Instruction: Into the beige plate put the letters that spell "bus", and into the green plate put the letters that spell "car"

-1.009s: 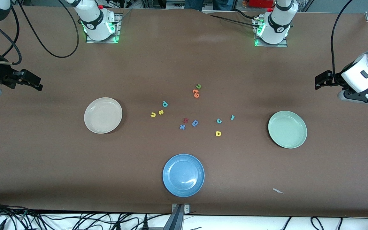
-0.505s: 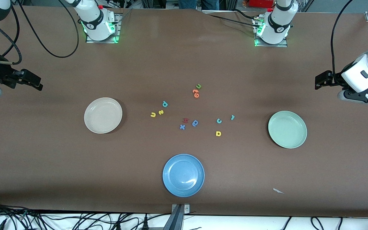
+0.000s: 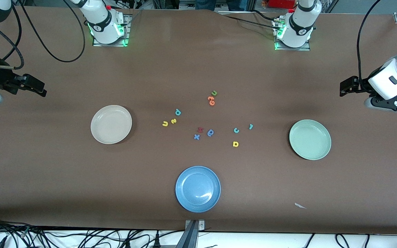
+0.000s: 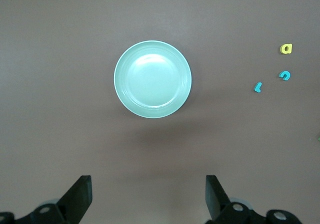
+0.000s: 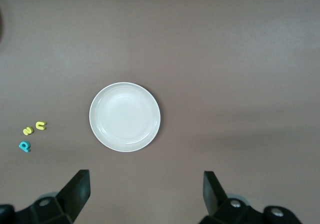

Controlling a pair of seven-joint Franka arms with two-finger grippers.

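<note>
Both grippers hang with jaws released: the right gripper (image 3: pixel 34 88) at the frame's upper left edge, the left gripper (image 3: pixel 348 85) at its upper right. Three plates ring the bench (image 3: pixel 47 172): the beige plate (image 3: pixel 111 124) mid-left, the green plate (image 3: pixel 310 139) mid-right, a blue plate (image 3: pixel 197 188) lower centre, with open room around each. Between them lie the letters that spell "bus" (image 3: pixel 173 121), three beside the beige plate, and the letters that spell "car" (image 3: pixel 236 130), three beside the green.

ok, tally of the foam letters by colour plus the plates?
Teal letters: 3 (b, c, r)
Yellow letters: 3 (u, s, a)
Blue letters: 2
Orange letters: 2
Red letters: 1
Green letters: 1
Plates: 3
Total: 15
</note>
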